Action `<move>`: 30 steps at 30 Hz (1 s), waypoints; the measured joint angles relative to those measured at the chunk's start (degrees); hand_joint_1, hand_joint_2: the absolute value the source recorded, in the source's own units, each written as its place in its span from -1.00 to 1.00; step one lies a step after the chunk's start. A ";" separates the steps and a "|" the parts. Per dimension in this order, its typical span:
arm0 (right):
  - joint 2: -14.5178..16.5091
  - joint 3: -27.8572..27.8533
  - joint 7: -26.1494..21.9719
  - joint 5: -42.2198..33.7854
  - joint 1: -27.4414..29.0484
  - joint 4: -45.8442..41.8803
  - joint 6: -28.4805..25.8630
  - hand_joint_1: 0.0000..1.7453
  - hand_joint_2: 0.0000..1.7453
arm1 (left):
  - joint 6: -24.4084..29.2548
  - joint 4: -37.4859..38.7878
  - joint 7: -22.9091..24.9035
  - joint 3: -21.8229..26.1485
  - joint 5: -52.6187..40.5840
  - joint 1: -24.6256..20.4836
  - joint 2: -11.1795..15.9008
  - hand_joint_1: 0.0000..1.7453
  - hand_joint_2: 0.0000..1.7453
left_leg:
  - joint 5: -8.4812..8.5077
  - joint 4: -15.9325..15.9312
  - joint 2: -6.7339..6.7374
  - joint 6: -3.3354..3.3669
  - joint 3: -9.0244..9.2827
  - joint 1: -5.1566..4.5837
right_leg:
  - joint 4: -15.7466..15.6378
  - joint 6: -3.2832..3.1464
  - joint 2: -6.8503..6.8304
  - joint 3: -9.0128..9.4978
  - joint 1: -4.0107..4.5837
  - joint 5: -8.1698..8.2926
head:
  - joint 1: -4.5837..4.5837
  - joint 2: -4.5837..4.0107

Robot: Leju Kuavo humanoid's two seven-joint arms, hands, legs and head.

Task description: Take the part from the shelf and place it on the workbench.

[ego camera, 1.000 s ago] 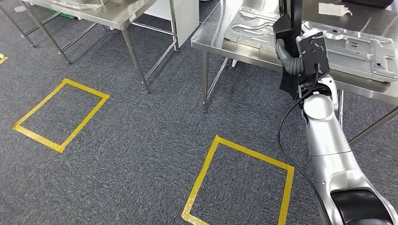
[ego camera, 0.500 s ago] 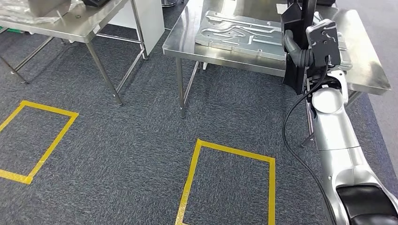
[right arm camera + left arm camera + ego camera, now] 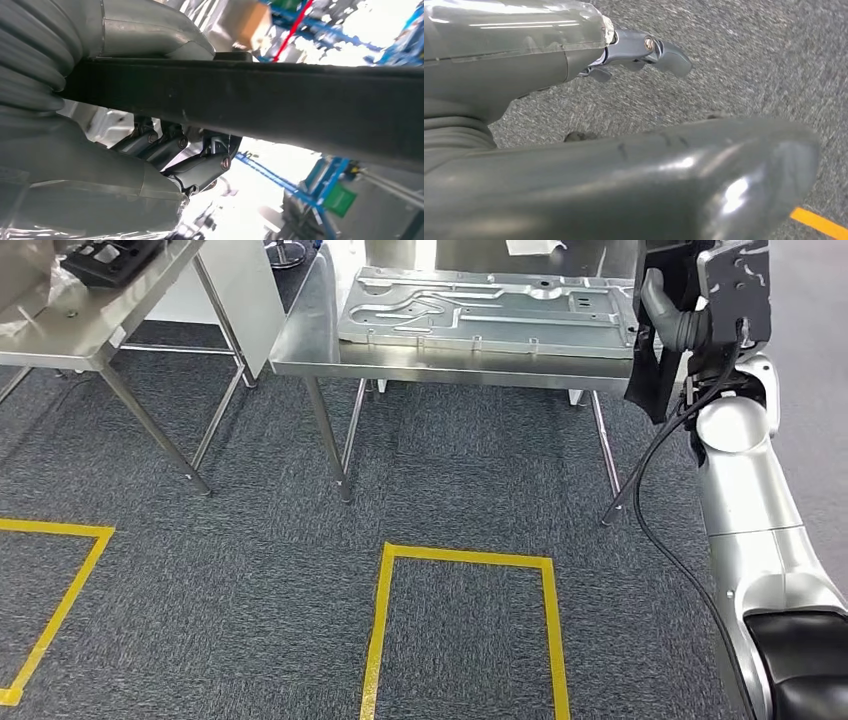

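My right hand (image 3: 676, 324) is raised at the right of the head view and grips a black flat part (image 3: 647, 377), which hangs edge-on beside the workbench's right end. In the right wrist view the same part (image 3: 280, 100) runs as a long dark bar across the hand, with the dark fingers (image 3: 192, 162) curled under it. The steel workbench (image 3: 300, 352) stands ahead. Over grey carpet, my left hand (image 3: 574, 125) holds nothing, its thumb (image 3: 664, 180) apart from the fingers (image 3: 649, 49).
A large pressed metal panel (image 3: 480, 308) covers most of the workbench top. A second steel table (image 3: 60, 335) at the left carries a black tray (image 3: 108, 258). Yellow tape rectangles (image 3: 462, 560) mark the carpet in front of the bench.
The whole picture has shifted: the camera has turned, and the workbench now lies square ahead and nearer the middle. My right hand keeps its hold on the black part.
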 joint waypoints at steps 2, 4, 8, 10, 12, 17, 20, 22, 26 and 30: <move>-0.45 0.24 0.11 0.07 0.72 0.02 -0.56 1.00 1.00 | -0.03 0.00 0.04 0.16 -0.06 0.12 0.03 -1.00 -1.00 | 3.10 -2.44 -0.05 0.41 0.49 -0.03 | 0.01 0.07 0.76 0.82 0.20 -0.64 | 0.00 0.00; -0.91 0.39 0.10 0.47 1.20 -0.07 -0.96 1.00 1.00 | 0.00 0.00 0.10 0.34 -0.08 0.19 0.08 -1.00 -1.00 | 7.31 -10.51 -0.29 1.22 3.92 -0.23 | 0.04 0.35 1.22 1.84 0.36 -1.42 | 0.00 0.00; -1.54 0.71 0.17 1.39 1.50 -0.34 -1.63 1.00 1.00 | 0.14 -0.01 0.23 0.69 -0.11 0.04 0.16 -1.00 -1.00 | 7.30 -17.23 -0.30 2.57 7.35 -0.65 | 0.22 1.73 1.75 2.81 0.39 -1.95 | 0.02 0.00; -1.99 0.95 0.28 1.85 1.61 -0.60 -1.71 1.00 1.00 | 0.15 0.00 0.28 0.75 -0.14 0.08 0.14 -1.00 -1.00 | 7.01 -18.16 -0.27 3.29 8.92 -0.49 | 1.82 2.29 1.29 2.66 0.28 -1.93 | 0.06 0.00; -2.23 1.30 0.68 2.56 1.07 -0.65 -1.74 1.00 1.00 | 0.16 -0.01 0.35 0.81 -0.31 0.13 0.11 -1.00 -1.00 | 6.48 -18.68 -0.26 3.63 10.68 -0.36 | 6.65 2.68 0.54 -0.38 0.09 -2.77 | 0.09 0.00; -1.55 2.84 2.44 4.02 -1.60 1.48 -1.30 1.00 1.00 | 0.16 0.00 0.59 0.92 -0.72 0.30 0.10 -1.00 -1.00 | 2.78 -18.75 -0.36 3.02 15.05 0.03 | 13.85 3.66 -0.24 -10.37 -0.68 -6.15 | 0.09 0.00; -1.07 3.51 2.59 4.17 -2.73 3.10 -1.12 1.00 1.00 | 0.16 0.03 0.64 1.04 -0.76 0.42 0.09 -1.00 -1.00 | -0.38 -18.90 -0.38 2.09 18.39 0.29 | 4.02 3.85 -1.74 -9.71 -0.94 3.85 | 0.10 0.00; -0.65 3.98 2.75 4.47 -3.40 4.22 -0.79 1.00 1.00 | 0.11 0.05 0.76 1.13 -0.95 0.35 0.15 -1.00 -1.00 | -1.76 -19.69 -0.16 1.17 20.35 0.12 | 1.23 3.06 -2.11 -9.15 -0.61 8.54 | 0.02 0.00; 0.29 4.56 3.15 5.45 -5.74 5.05 -0.90 1.00 1.00 | -0.14 0.02 0.95 1.15 -1.24 -0.19 0.33 -1.00 -1.00 | 2.36 -13.53 -0.50 -0.32 17.95 0.32 | 0.75 1.14 -1.05 -6.22 -0.85 5.53 | -0.07 0.00; 1.98 4.86 3.20 6.65 -5.18 6.22 -1.49 1.00 1.00 | -0.88 0.03 1.13 1.20 -1.79 -0.19 0.46 -1.00 -1.00 | -3.13 -1.54 -0.72 -0.41 7.72 0.18 | -0.49 0.18 -0.53 -1.18 -0.35 2.06 | -0.12 0.00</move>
